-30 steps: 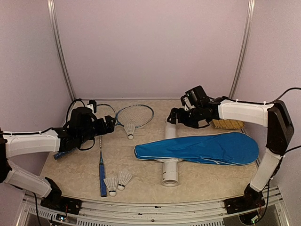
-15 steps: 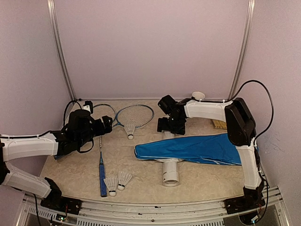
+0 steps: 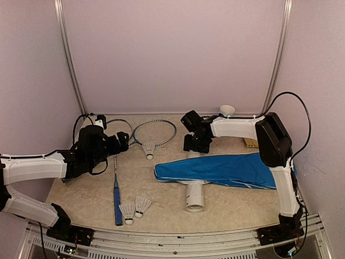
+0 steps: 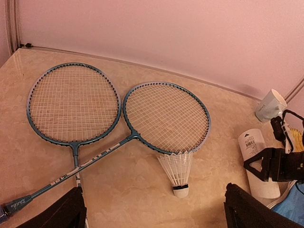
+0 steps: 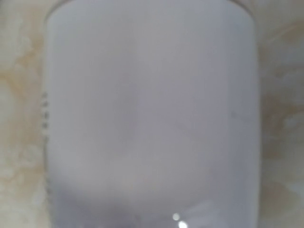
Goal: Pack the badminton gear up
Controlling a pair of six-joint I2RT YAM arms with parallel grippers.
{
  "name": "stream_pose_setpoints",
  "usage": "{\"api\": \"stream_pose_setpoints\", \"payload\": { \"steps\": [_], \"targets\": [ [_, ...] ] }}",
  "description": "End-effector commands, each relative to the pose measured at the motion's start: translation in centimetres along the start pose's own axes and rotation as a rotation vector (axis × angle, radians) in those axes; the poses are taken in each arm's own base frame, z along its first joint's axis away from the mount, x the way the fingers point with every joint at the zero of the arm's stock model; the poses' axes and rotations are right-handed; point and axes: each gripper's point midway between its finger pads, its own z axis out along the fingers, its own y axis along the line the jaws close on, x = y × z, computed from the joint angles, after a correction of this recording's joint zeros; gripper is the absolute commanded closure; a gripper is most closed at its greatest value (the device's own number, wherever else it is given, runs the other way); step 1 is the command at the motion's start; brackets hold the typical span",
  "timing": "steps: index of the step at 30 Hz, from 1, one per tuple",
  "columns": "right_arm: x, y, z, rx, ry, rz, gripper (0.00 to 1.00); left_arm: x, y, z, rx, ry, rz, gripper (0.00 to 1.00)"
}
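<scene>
Two thin rackets lie at the back left, heads side by side (image 4: pixel 73 102) (image 4: pixel 166 116); one blue handle (image 3: pixel 117 204) points to the front. One white shuttlecock (image 4: pixel 176 173) lies just below the right head, to the right of my left gripper's (image 4: pixel 152 218) wide-open, empty fingers (image 4: pixel 247 211). Two more shuttlecocks (image 3: pixel 128 211) (image 3: pixel 142 205) stand near the front. The long white tube (image 3: pixel 195 197) lies under the blue cover (image 3: pixel 226 170). My right gripper (image 3: pixel 194 143) sits low on the tube's far end; the tube (image 5: pixel 152 118) fills the right wrist view and hides the fingers.
A pale mug (image 3: pixel 227 110) stands at the back wall, also in the left wrist view (image 4: pixel 270 105). A straw-coloured brush (image 3: pixel 251 142) lies behind the cover, partly hidden by my right arm. Walls close in on the left, back and right.
My right arm came down onto the tube's far end. My left gripper shifted slightly. Rackets, shuttlecocks, tube and cover did not move.
</scene>
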Motion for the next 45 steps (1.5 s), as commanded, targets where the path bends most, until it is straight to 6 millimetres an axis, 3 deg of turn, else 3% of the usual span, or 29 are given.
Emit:
{"api": "stream_pose_setpoints", "payload": {
  "steps": [1,3,7,13,18,22,25,30,34,38,45],
  "targets": [
    [-7.7,1.6,-6.6,-0.087,-0.335,0.033,0.37,-0.4,-0.5,-0.3,0.026,-0.022,-0.017,0.01],
    [-10.1,2.0,-9.7,-0.140,-0.452,0.039,0.39,-0.5,-0.7,-0.4,0.038,-0.029,-0.022,0.01],
    [-13.1,2.3,-14.6,-0.226,-0.640,0.047,0.42,-0.8,-1.0,-0.8,0.053,-0.047,-0.032,0.01],
    [-16.2,2.4,-21.8,-0.319,-0.875,0.010,0.43,-1.4,-1.3,-1.2,0.062,-0.066,-0.023,0.01],
    [-16.7,2.7,-26.3,-0.399,-0.973,-0.060,0.47,-2.3,-1.6,-2.0,0.077,-0.094,0.005,0.01],
    [-16.7,1.8,-30.6,-0.433,-1.099,-0.116,0.52,-3.6,-1.9,-2.9,0.101,-0.131,0.035,0.01],
    [-16.1,2.2,-33.6,-0.458,-1.177,-0.268,0.57,-4.7,-3.1,-3.9,0.161,-0.150,0.087,0.01],
    [-10.8,4.5,-39.6,-0.694,-1.240,-0.623,0.54,-7.4,-7.6,-7.6,0.414,-0.187,0.188,0.01],
    [-6.0,4.3,-41.4,-0.757,-1.223,-0.803,0.55,-9.7,-11.3,-12.5,0.672,-0.258,0.209,0.01],
    [-0.4,4.5,-40.5,-0.763,-1.169,-0.989,0.55,-10.3,-14.1,-17.5,0.930,-0.310,0.262,0.01],
    [7.9,4.8,-38.0,-0.667,-1.091,-1.213,0.56,-7.1,-16.9,-20.7,1.152,-0.214,0.317,0.05]
  ]
}}
